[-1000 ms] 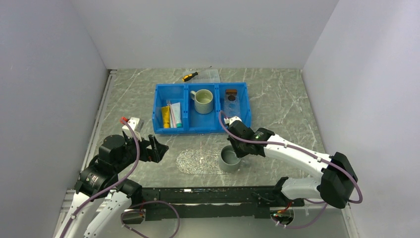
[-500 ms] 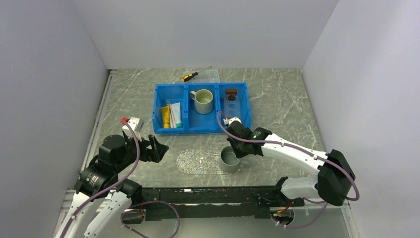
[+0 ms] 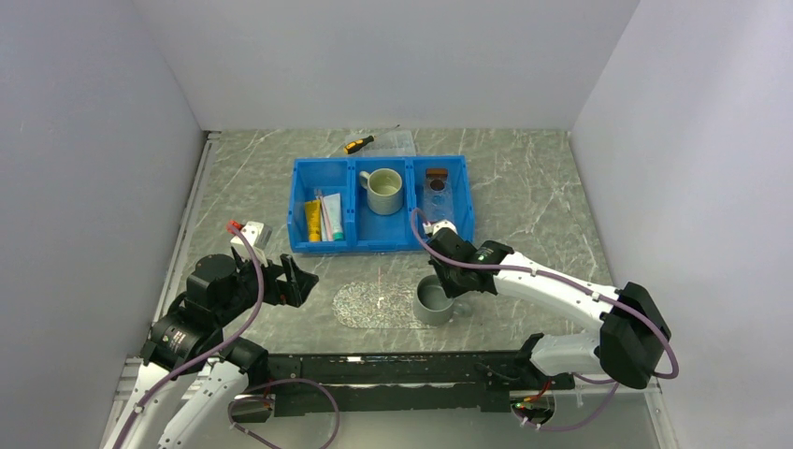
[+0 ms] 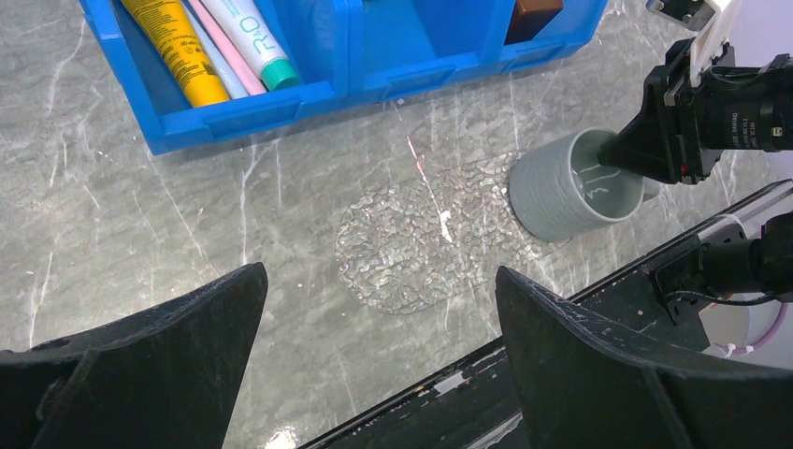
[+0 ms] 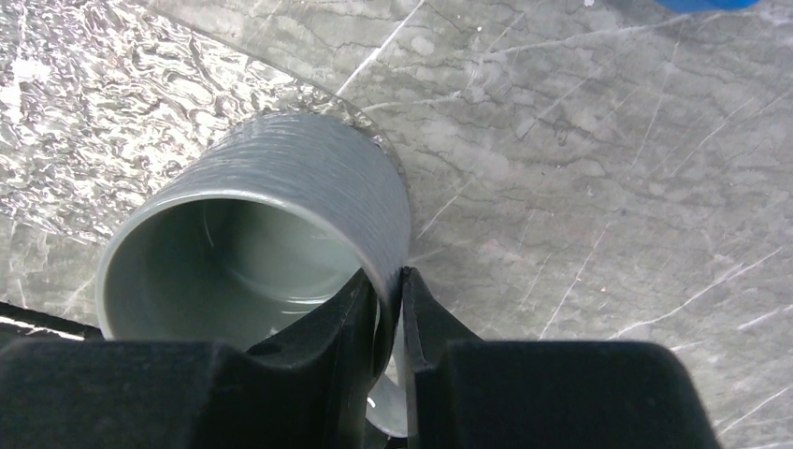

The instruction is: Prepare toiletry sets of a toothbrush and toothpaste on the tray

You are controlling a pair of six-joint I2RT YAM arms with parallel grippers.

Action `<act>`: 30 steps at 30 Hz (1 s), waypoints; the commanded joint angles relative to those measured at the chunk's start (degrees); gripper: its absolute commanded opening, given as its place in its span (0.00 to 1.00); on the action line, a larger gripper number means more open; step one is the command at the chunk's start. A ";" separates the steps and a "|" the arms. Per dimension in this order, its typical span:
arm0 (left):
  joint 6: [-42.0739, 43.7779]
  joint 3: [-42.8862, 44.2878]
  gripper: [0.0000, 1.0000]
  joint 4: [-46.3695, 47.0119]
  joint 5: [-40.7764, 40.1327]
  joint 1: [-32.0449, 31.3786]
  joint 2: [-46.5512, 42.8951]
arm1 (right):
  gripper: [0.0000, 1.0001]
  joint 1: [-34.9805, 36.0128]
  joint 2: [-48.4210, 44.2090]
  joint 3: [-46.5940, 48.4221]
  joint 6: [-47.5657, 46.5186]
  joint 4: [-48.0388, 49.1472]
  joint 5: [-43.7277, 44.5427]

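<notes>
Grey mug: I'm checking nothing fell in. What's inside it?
Only bare grey inner wall and floor show in the grey mug. The right gripper pinches its rim, one finger covering the near part inside.

Plain pale grey walls [image 3: 374,56] close in three sides. The surface [image 3: 524,178] is grey-green marble with white veins. Light is even.

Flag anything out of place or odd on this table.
The yellow-and-black screwdriver behind the blue bin fits no toiletry set. The grey cup, its wall pinched by the right gripper, stands right at the edge of a clear textured mat. Nothing looks spilled or broken.
</notes>
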 commanded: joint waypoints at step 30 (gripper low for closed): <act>-1.99 1.94 0.97 5.49 -0.15 0.36 6.43 | 0.50 0.25 -12.18 8.40 3.60 -6.09 5.99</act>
